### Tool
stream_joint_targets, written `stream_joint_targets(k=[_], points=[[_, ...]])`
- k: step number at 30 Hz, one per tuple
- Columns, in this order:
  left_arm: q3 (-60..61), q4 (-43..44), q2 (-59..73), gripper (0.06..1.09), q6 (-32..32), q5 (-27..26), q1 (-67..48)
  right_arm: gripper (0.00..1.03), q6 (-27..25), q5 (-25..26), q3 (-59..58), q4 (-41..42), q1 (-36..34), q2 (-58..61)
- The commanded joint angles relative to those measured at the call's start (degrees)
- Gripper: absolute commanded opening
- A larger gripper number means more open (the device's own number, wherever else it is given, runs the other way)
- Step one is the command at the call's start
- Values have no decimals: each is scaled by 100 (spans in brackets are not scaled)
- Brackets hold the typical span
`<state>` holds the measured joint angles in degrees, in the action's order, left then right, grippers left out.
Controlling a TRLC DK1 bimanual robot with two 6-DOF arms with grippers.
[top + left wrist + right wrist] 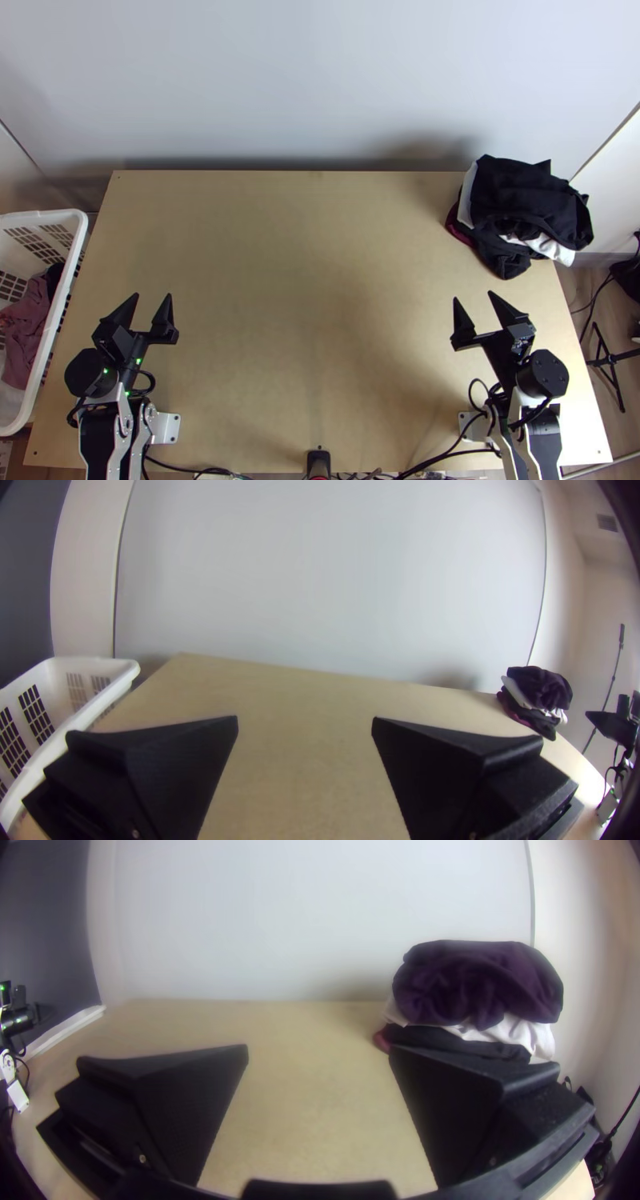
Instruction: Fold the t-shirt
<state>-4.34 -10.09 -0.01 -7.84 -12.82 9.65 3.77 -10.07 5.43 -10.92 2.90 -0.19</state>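
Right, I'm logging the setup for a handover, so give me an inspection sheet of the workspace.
Surface: flat, light wooden table.
Job's things: dark and white garments heaped at the far right corner; can't tell which is the t-shirt.
Clutter: white basket holding clothes, beside the left edge.
Grippers: left gripper and right gripper open, holding nothing.
Cables: black cables along the near edge.
Surroundings: pale wall behind.

From my station I saw a pale, plain wall (320,80) behind the light wooden table (320,240), soft shadows low along it. In the top view, a black stand (606,362) stood on brown floor (630,388) beyond the table's right side. The left wrist view gave me a dark grey wall (25,573) and a small vent (607,523).
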Motion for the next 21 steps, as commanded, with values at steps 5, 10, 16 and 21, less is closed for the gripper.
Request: stream_joint_targets(k=[5,10,16,21], points=[[-6,-2,1,104,1,-1,2,98,-8,-4,2,2,0,1],[3,-2,1,104,1,-1,2,98,-8,-4,2,2,0,1],[3,7,1,104,1,-1,-16,98,-8,-4,2,2,0,1],[-6,7,-8,104,1,-1,2,98,-8,-13,2,2,264,1]])
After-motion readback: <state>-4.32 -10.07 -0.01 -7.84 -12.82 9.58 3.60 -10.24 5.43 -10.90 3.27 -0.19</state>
